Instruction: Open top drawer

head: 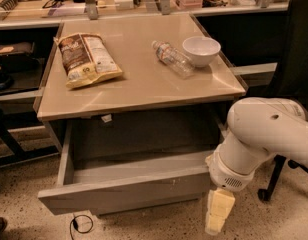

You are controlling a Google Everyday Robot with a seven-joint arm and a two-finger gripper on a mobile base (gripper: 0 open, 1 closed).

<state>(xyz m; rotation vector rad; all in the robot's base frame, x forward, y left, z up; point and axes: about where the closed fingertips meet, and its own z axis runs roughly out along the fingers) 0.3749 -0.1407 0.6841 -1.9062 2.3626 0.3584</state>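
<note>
The top drawer (129, 191) is a wide grey handleless drawer under the beige tabletop (144, 84). It stands pulled far out toward me, with its plain grey inside showing and nothing visible in it. Its flat front has pale scratches right of centre. My gripper (217, 214) hangs from the white arm (264, 139) at the drawer front's right end, with its cream fingers pointing down below the front's lower edge. The lower drawers are hidden behind the open front.
On the tabletop lie a chip bag (89, 59), a clear plastic bottle (173, 59) and a white bowl (201, 50). A black office chair (294, 84) stands at the right. A cable (79, 225) lies on the speckled floor below the drawer. Cluttered shelves run behind.
</note>
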